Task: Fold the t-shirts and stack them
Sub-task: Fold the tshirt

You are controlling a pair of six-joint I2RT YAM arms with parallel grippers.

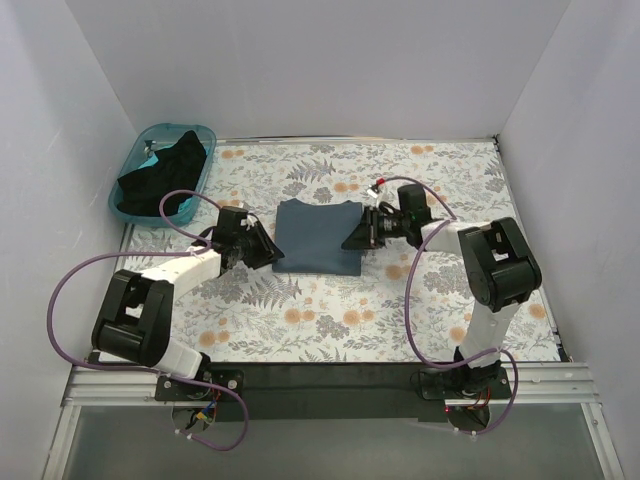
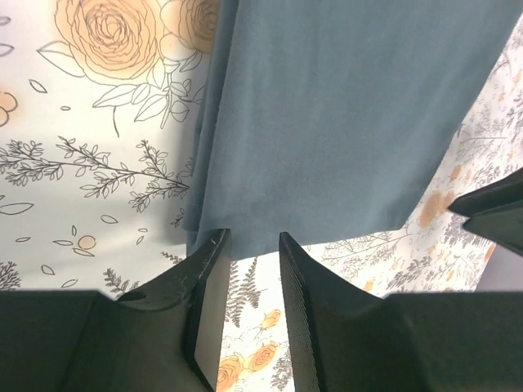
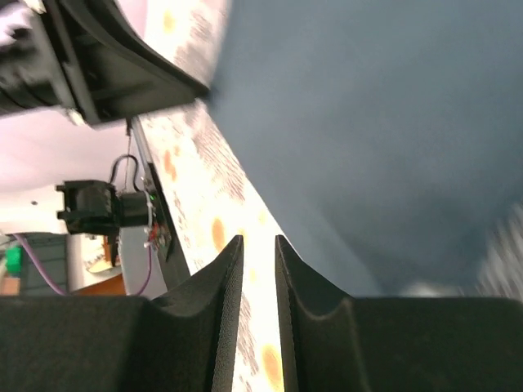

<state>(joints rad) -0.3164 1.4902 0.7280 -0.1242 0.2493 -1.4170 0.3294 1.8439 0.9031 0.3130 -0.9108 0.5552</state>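
Note:
A slate blue-grey t-shirt lies folded into a flat rectangle in the middle of the flowered table. My left gripper sits at its left near corner, jaws open. In the left wrist view the fingertips reach the shirt's edge, and only tablecloth shows between them. My right gripper sits at the shirt's right edge, jaws a narrow gap apart with nothing in them. In the right wrist view the shirt lies just beyond that gripper. A black t-shirt lies bunched in the basket.
The teal plastic basket stands at the back left corner of the table. White walls close in the left, back and right sides. Purple cables loop from both arms over the near part of the flowered tablecloth.

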